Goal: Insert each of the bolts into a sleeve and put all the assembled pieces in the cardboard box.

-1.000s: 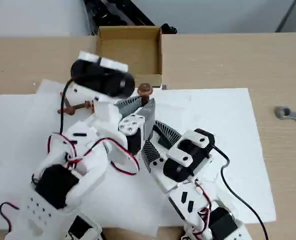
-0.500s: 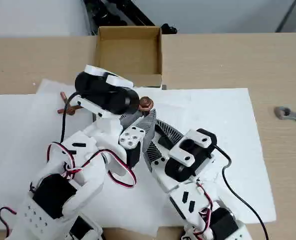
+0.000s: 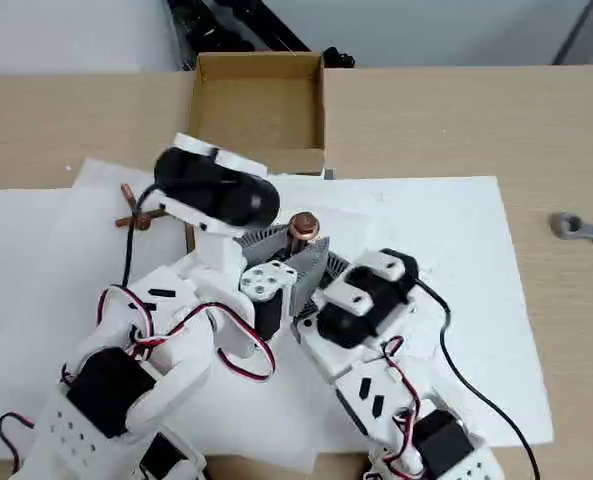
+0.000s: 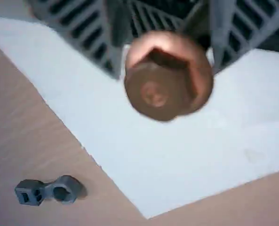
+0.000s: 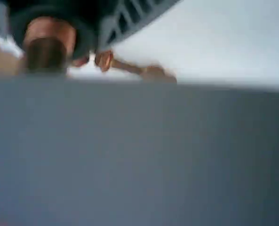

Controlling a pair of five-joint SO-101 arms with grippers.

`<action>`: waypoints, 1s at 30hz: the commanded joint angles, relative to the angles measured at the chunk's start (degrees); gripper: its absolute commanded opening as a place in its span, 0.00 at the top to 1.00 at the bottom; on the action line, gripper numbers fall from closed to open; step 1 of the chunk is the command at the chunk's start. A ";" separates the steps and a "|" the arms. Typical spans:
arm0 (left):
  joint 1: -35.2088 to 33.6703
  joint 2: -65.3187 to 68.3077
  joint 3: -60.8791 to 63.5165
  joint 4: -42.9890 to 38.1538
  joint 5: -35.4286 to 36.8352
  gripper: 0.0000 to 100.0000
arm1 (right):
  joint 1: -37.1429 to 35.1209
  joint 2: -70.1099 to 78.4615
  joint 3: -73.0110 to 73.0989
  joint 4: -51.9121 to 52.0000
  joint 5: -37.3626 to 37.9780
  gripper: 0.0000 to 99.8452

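Your left gripper (image 4: 167, 44) is clamped on a bolt (image 4: 168, 77). The copper hex head sits between the two ribbed fingers (image 4: 106, 37) and faces the wrist cam.

Change over the last second: you've pulled that bolt back from the box edge toward the middle of the paper (image 3: 426, 230). It's lifted off the sheet, between the two arms.

The right gripper (image 3: 311, 275) has swung in at the same time and is now right up against the bolt. I can't tell whether it's apart or together, because its wrist view is blocked at close range. I also can't tell whether a sleeve is on the bolt.

My read is that this is the mating or handover step, not the drop-off. Moving away from the box fits that.

Further out, loose copper parts (image 3: 136, 215) lie on the paper's left side, well apart from both grippers, so there's more assembly left to do. The box (image 3: 261, 105) looks to have nothing in it. A gray fitting (image 3: 576, 227) sits on the bare table off to the right.
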State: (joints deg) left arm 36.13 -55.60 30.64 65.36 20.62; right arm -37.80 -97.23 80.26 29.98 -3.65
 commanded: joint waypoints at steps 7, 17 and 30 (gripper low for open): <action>-2.20 -0.09 -2.51 6.15 0.97 0.83 | -0.66 9.36 -8.00 -5.32 -0.44 1.00; -14.33 -0.09 -11.21 11.16 -5.10 0.83 | 1.36 18.33 -14.86 -9.71 -0.44 1.00; -34.64 -0.53 -10.15 11.78 -23.74 0.99 | 7.87 56.84 -49.49 -7.16 -3.16 1.00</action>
State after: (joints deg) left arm 5.27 -55.69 19.65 77.23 -0.48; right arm -31.38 -48.70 40.26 23.82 -5.85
